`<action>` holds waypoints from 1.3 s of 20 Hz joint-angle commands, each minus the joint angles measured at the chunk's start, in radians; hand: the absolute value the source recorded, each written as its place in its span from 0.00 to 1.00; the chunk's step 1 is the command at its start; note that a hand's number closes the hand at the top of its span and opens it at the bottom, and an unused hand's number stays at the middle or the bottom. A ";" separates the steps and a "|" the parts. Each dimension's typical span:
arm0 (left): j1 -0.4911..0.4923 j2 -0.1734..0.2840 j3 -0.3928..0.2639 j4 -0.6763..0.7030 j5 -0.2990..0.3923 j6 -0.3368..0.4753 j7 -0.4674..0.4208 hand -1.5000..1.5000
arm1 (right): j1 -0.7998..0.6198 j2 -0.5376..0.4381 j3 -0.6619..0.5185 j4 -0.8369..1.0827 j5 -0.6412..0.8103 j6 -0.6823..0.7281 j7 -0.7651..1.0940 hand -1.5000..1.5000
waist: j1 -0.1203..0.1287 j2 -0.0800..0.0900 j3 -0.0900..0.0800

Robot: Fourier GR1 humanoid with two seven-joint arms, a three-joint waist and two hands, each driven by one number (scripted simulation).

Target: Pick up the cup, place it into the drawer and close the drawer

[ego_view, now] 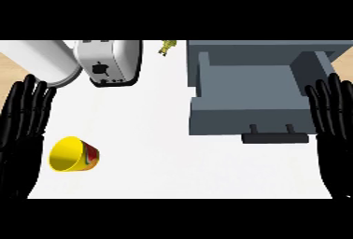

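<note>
A yellow cup [72, 154] with a red band stands upright on the white counter [151, 140] at the lower left, mouth facing up. My left hand [21, 135] rests open at the left edge, fingers up, just left of the cup and apart from it. The grey drawer [251, 100] stands pulled open at the upper right, its inside bare and its dark handle [273, 137] toward me. My right hand [336, 135] rests open at the right edge, fingers up, beside the drawer's right wall.
A white toaster [107, 61] stands at the back, with a white cylinder [43, 58] to its left. A small yellow-green object [167, 46] lies at the back edge near the drawer cabinet.
</note>
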 commanded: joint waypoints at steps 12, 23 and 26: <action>0.145 0.196 0.269 0.168 0.685 -0.404 0.054 0.00 | -0.038 -0.080 0.001 0.103 -0.055 0.128 0.060 0.00 | 0.012 -0.027 -0.001; 0.023 0.230 0.348 0.598 0.495 -0.560 -0.114 0.00 | -0.153 -0.092 -0.054 0.103 -0.083 0.130 0.134 0.00 | 0.002 -0.027 -0.001; -0.028 0.245 0.359 0.784 0.404 -0.621 -0.239 0.00 | -0.206 -0.112 -0.108 0.241 -0.099 0.163 0.034 0.00 | 0.002 -0.024 -0.001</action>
